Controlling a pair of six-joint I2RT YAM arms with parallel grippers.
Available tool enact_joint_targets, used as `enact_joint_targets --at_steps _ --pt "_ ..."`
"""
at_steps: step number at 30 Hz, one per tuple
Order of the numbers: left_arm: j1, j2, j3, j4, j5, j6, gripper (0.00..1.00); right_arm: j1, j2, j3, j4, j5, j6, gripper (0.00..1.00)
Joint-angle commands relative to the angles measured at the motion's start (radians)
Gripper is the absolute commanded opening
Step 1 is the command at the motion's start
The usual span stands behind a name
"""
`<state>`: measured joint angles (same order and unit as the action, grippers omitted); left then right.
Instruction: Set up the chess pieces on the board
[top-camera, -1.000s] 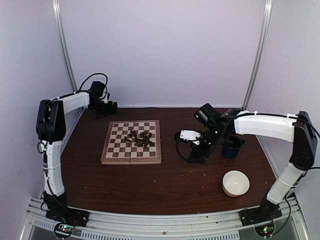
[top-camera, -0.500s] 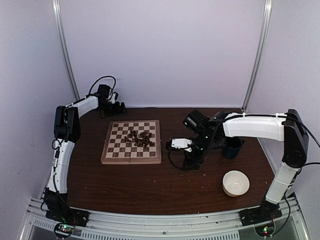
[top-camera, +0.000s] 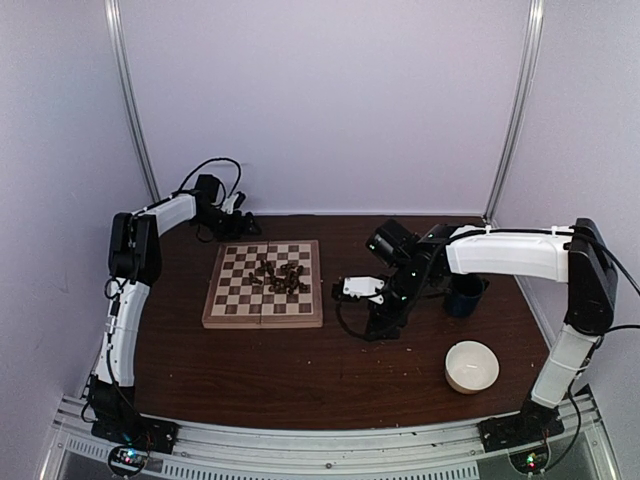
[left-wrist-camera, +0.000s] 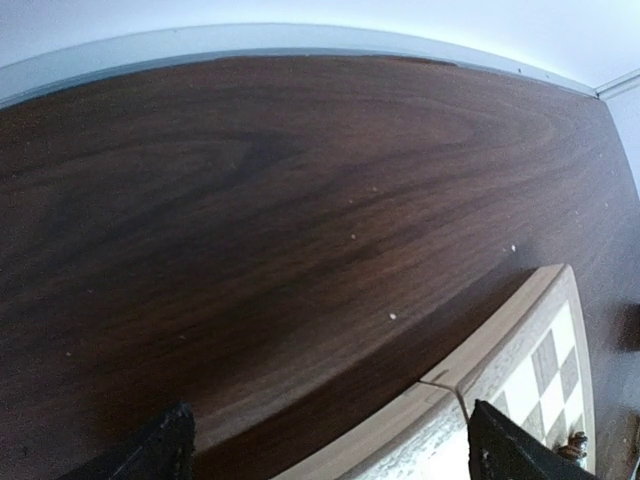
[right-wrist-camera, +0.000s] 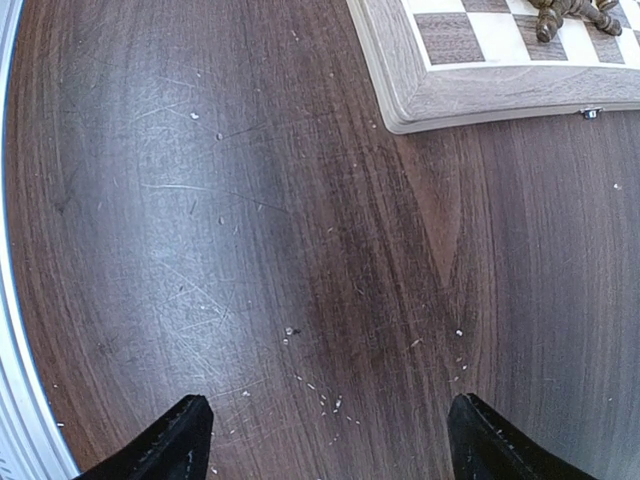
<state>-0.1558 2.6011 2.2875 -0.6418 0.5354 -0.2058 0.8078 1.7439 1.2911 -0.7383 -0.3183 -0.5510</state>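
Observation:
The board (top-camera: 228, 300) lies left of the table's middle, and the chess pieces (top-camera: 281, 276) sit in a loose heap on its middle and right-of-middle squares. My left gripper (top-camera: 243, 224) hovers open just behind the board's far left corner. In the left wrist view its fingertips (left-wrist-camera: 168, 450) straddle bare table and the board's pale border (left-wrist-camera: 500, 340), with one chess piece (left-wrist-camera: 575, 447) at the lower right. My right gripper (top-camera: 373, 324) hangs open over the table to the right of the board. The right wrist view shows bare wood between its fingertips (right-wrist-camera: 180, 438), and the board's corner (right-wrist-camera: 400, 90) and some pieces (right-wrist-camera: 575, 14) at the top.
A dark blue cup (top-camera: 465, 295) stands behind my right forearm. A white bowl (top-camera: 472, 366) sits near the front right. Walls close the table in at the back and on both sides. A cable (top-camera: 205, 165) loops above my left wrist.
My left arm has swung from the back left corner toward the board's far left corner. My right arm shifted left toward the board and then held still.

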Motion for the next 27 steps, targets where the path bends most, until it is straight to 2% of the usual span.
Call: enact_joint_targets --at_steps 1,8,13,20,27 --pt "0.011 -0.018 -0.011 -0.045 0.090 0.047 0.95 0.005 -0.037 -0.019 -0.006 -0.011 0.006 0.85" --pt "0.010 -0.097 -0.116 -0.077 0.081 0.107 0.95 0.005 -0.056 -0.025 -0.002 0.001 0.006 0.85" --pt "0.010 -0.171 -0.201 -0.115 0.096 0.124 0.90 0.005 -0.083 -0.043 0.001 0.004 0.004 0.85" --pt "-0.020 -0.317 -0.448 -0.101 0.126 0.138 0.85 0.003 -0.138 -0.126 0.076 0.032 0.012 0.86" --pt "-0.081 -0.477 -0.713 -0.074 0.141 0.117 0.84 -0.007 -0.150 -0.172 0.130 0.032 0.034 0.86"
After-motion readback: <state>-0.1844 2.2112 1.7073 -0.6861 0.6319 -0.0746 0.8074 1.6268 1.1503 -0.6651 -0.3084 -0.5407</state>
